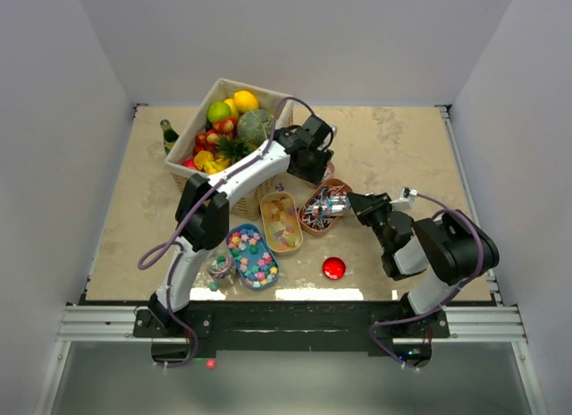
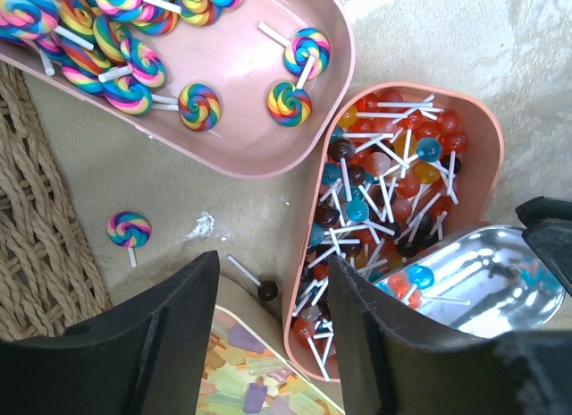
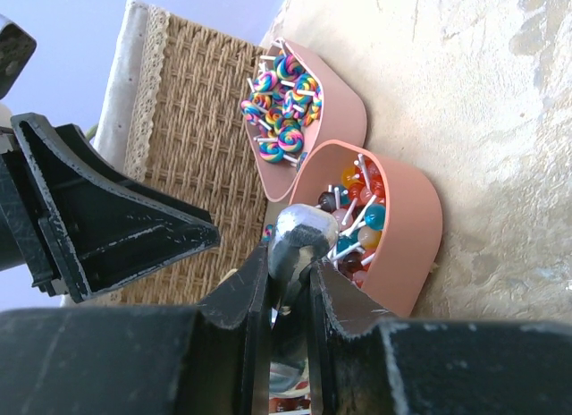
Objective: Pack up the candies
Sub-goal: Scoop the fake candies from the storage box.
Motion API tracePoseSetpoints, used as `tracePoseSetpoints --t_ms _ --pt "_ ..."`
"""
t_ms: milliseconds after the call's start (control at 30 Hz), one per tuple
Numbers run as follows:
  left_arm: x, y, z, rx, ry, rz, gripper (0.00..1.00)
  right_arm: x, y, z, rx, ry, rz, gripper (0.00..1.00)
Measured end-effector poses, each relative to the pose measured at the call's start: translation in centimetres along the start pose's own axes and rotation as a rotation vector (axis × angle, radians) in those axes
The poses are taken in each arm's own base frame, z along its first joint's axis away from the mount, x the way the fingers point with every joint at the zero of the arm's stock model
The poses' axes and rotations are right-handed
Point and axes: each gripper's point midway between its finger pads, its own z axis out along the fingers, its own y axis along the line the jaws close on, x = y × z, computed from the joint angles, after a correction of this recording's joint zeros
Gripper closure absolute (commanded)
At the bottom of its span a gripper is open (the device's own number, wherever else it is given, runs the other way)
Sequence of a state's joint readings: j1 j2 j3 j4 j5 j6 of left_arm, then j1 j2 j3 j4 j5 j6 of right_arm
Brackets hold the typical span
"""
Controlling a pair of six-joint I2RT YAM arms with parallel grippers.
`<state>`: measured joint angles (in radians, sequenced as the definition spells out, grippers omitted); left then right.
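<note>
Left of the peach tray [image 2: 487, 129], a swirl lollipop [image 2: 128, 229] and a dark lollipop [image 2: 266, 291] lie loose below the left gripper [image 2: 271, 267], released and empty. At the tray's right side, the right gripper [image 3: 288, 281] clenches a scoop [image 2: 483, 281] among the candies [image 2: 384, 173]; tilting it could spill some overboard.

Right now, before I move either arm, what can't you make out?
Top view: swirl-lollipop tray mostly hidden under the left gripper.
Right wrist view: scoop load, hidden by its own metal back and right gripper.
Left wrist view: gummies cut off by the bottom edge and fingers.
Top view: small container contents too small.
</note>
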<state>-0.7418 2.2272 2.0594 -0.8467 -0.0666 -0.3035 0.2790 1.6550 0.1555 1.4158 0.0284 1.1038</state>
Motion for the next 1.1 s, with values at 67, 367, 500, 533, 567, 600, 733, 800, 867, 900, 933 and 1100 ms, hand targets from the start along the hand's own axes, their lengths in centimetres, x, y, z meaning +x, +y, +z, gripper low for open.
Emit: tracePoseSetpoints --t_ms 67,367,500,533,567,600,733,800,867,900,933,1100 --pt "-0.1 0.0 -0.1 0.000 -0.002 0.000 0.36 -0.1 0.0 0.0 -0.001 0.000 0.007 1.00" --pt "-1.0 -0.1 -0.7 0.005 -0.022 -0.005 0.02 -0.2 0.1 -0.2 0.000 0.012 0.014 1.00" --pt "-2.0 0.0 -1.4 0.011 -0.047 -0.018 0.00 -0.3 0.9 -0.4 -0.015 0.025 0.013 1.00" --pt "-2.2 0.0 -1.6 0.013 -0.052 -0.022 0.00 -0.4 1.2 -0.5 -0.024 0.022 0.013 1.00" --pt "-2.4 0.2 -1.8 0.016 -0.057 -0.028 0.00 -0.6 1.7 -0.5 -0.037 0.017 0.013 1.00" --pt "-2.7 0.4 -2.1 0.015 -0.062 -0.033 0.00 -0.9 2.2 -0.6 -0.051 0.010 0.013 1.00" --pt "-4.0 1.2 -3.5 0.025 -0.093 -0.061 0.00 -2.6 5.5 -1.0 -0.146 -0.036 0.011 1.00" --pt "-4.7 1.5 -4.3 0.032 -0.113 -0.070 0.00 -3.5 7.1 -1.1 -0.191 -0.060 0.010 1.00" --pt "-5.3 1.8 -5.1 0.037 -0.134 -0.077 0.00 -4.3 8.8 -1.3 -0.239 -0.082 0.009 1.00" --pt "-5.6 1.9 -5.5 0.038 -0.143 -0.081 0.00 -4.6 9.5 -1.4 -0.259 -0.091 0.009 1.00" --pt "-5.9 2.0 -6.0 0.041 -0.154 -0.084 0.00 -4.9 10.1 -1.6 -0.277 -0.098 0.008 1.00" --pt "-7.2 2.8 -8.5 0.048 -0.205 -0.101 0.00 -5.8 12.3 -2.1 -0.341 -0.115 0.007 1.00"
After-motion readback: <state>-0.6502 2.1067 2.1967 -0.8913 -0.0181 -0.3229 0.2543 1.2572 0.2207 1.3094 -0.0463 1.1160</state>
